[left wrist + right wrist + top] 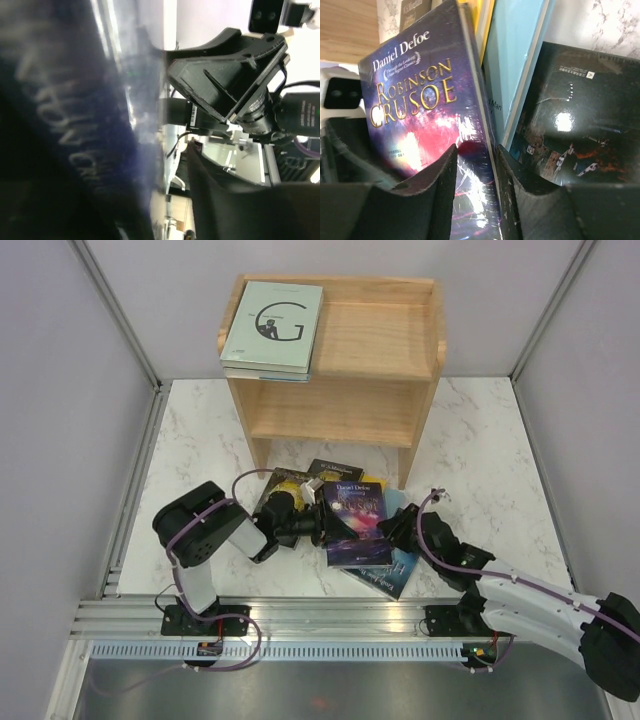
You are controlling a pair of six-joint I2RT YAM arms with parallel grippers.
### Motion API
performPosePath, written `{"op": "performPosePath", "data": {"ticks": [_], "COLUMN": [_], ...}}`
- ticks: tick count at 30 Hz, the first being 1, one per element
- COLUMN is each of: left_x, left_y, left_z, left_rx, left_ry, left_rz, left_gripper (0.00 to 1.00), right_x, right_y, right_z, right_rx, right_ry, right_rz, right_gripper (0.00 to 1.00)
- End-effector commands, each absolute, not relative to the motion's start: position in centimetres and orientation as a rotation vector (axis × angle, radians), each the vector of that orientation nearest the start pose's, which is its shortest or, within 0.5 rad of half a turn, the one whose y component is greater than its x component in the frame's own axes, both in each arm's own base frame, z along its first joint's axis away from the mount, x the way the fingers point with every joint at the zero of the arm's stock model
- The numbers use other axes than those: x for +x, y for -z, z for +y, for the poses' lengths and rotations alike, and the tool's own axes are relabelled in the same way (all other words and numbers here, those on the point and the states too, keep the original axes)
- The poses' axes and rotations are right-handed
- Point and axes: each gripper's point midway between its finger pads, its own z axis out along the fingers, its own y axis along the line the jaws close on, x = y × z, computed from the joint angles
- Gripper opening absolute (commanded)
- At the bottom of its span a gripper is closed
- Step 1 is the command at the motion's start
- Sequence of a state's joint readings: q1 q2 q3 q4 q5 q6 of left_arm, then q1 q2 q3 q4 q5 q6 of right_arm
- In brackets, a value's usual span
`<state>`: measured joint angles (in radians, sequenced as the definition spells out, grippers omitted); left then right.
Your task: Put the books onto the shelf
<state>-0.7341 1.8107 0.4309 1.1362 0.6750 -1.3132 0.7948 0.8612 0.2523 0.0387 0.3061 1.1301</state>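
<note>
Right gripper (476, 156) is open around the Robinson Crusoe paperback's long right edge, atop the loose books (385, 575). Left gripper (300, 525) is at the spine side; closure not discernible. Thin, glossy, floppy: probably light, likely to sag, so support both edges. Beyond, the shelf (385, 340) carries the "G" book (275, 325).

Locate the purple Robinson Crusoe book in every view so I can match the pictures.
Top external: the Robinson Crusoe book is at centre, just in front of the shelf.
Left wrist: probably the blurred dark-purple lettered surface filling the left half; not certain.
Right wrist: left of centre, title cover facing the camera.
Shared landmark: the wooden shelf, also at top left in the right wrist view; not made out in the left wrist view.
</note>
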Motion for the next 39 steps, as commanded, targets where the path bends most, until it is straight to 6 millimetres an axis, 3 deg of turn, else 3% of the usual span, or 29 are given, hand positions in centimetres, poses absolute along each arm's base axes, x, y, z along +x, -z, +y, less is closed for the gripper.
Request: {"op": "performPosePath", "data": {"ticks": [1, 2, 3, 6, 7, 10, 11, 13, 14, 17, 20, 21, 24, 27, 31, 34, 39], "left_x": [17.1, 17.1, 17.2, 17.2, 17.2, 17.0, 16.7, 16.8, 16.6, 16.7, 16.8, 16.8, 17.0, 17.2, 17.2, 17.3, 17.1], "left_y": [-13.4, -13.6, -13.5, -13.3, -13.4, -13.7, -15.2, -15.5, -17.4, -18.9, -21.3, -22.6, -23.5, -24.6, -27.0, -27.5, -29.3], "left_z": [-36.7, -36.8, -36.7, -36.2, -36.0, -35.0, -34.5, -33.9, -33.5, -32.8, -32.2, -31.9, -31.5, -31.4, -31.2, -30.9, -30.5], "left_rx": [0.085, 0.075, 0.062, 0.015, 0.023, -0.02, -0.006, -0.049, -0.03, -0.06, -0.062, -0.058, -0.065, -0.094, -0.089, -0.105, -0.104], "left_ry": [2.094, 2.099, 2.092, 2.044, 2.021, 1.948, 1.954, 1.918, 1.931, 1.899, 1.865, 1.861, 1.839, 1.864, 1.891, 1.884, 1.907], "left_rz": [2.079, 2.075, 2.08, 2.102, 2.101, 2.126, 2.081, 2.092, 2.032, 2.012, 1.971, 1.933, 1.919, 1.879, 1.809, 1.787, 1.73], "left_gripper": [0.37, 0.14, 0.03, 0.02, 0.02, 0.02, 0.02, 0.02, 0.02, 0.02, 0.02, 0.02, 0.02, 0.02, 0.02, 0.02, 0.02], "right_x": [20.2, 20.1, 20.1, 19.6, 19.5, 19.2, 19.1, 18.6, 18.4, 17.6, 16.7, 16.3, 15.6, 15.0, 14.6, 14.7, 15.2], "right_y": [-8.6, -8.8, -9.3, -10.0, -10.3, -12.4, -12.8, -14.2, -14.6, -16.1, -18.2, -19.7, -23.4, -25.1, -25.0, -25.1, -23.0], "right_z": [20.8, 20.7, 20.4, 19.2, 18.8, 17.6, 17.3, 16.9, 16.9, 17.1, 17.5, 17.6, 17.8, 18.5, 20.0, 20.4, 20.7], "right_rx": [0.518, 0.519, 0.523, 0.527, 0.526, 0.535, 0.539, 0.541, 0.541, 0.538, 0.511, 0.493, 0.459, 0.422, 0.377, 0.377, 0.408], "right_ry": [-0.934, -0.932, -0.933, -0.885, -0.875, -0.868, -0.871, -0.907, -0.932, -1.014, -1.13, -1.198, -1.353, -1.456, -1.52, -1.538, -1.477], "right_rz": [2.15, 2.146, 2.135, 2.137, 2.131, 2.09, 2.078, 2.042, 2.036, 2.008, 1.955, 1.902, 1.754, 1.696, 1.725, 1.719, 1.812], "right_gripper": [0.32, 0.33, 0.35, 0.58, 0.76, 0.98, 0.98, 0.98, 0.98, 0.98, 0.98, 0.98, 0.98, 0.98, 0.98, 0.98, 0.98]}}
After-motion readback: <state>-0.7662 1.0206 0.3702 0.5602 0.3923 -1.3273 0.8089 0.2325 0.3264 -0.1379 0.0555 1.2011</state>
